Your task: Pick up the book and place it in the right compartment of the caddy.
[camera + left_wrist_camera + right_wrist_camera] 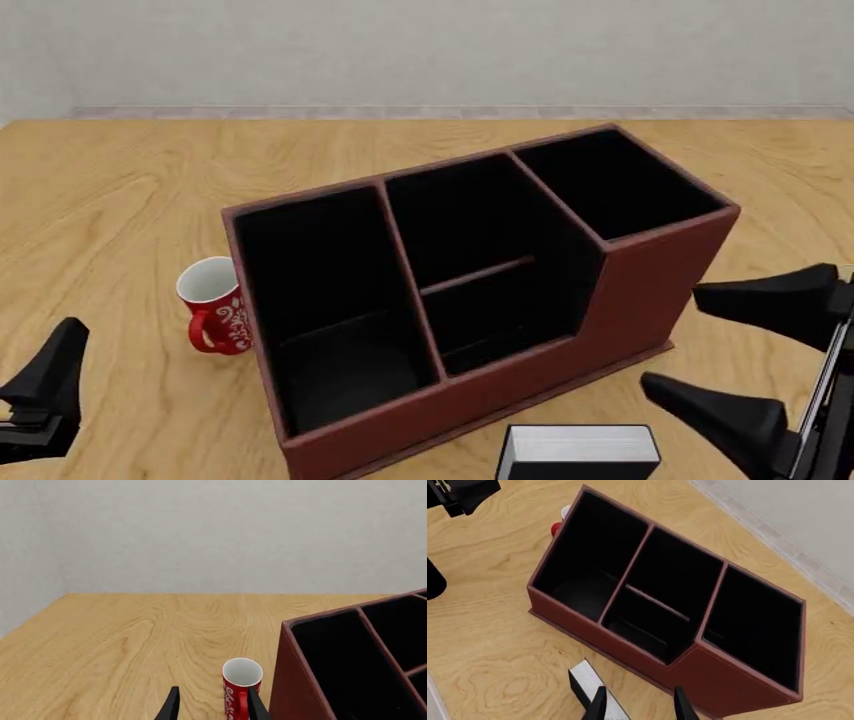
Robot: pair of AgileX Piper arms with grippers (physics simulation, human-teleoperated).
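The reddish-brown caddy (654, 290) stands mid-table, its black interior split in three. Its right compartment (614, 185) is the narrow, tall-walled end and holds nothing. The book (577, 452), black with a white page edge, stands on edge on the table in front of the caddy's stepped wall. My right gripper (670, 337) hangs open to the right of the book, beside the caddy's tall end. In the right wrist view the book (587, 680) stands just off the open fingers (597, 705), below the caddy (720, 680). My left gripper (47, 390) is open at the near left.
A red mug (214, 305) with white lettering stands against the caddy's left wall; in the left wrist view the mug (239, 687) sits close by one of the left fingers (257, 707). Bare wooden table (107, 200) stretches left and behind, ending at a grey wall.
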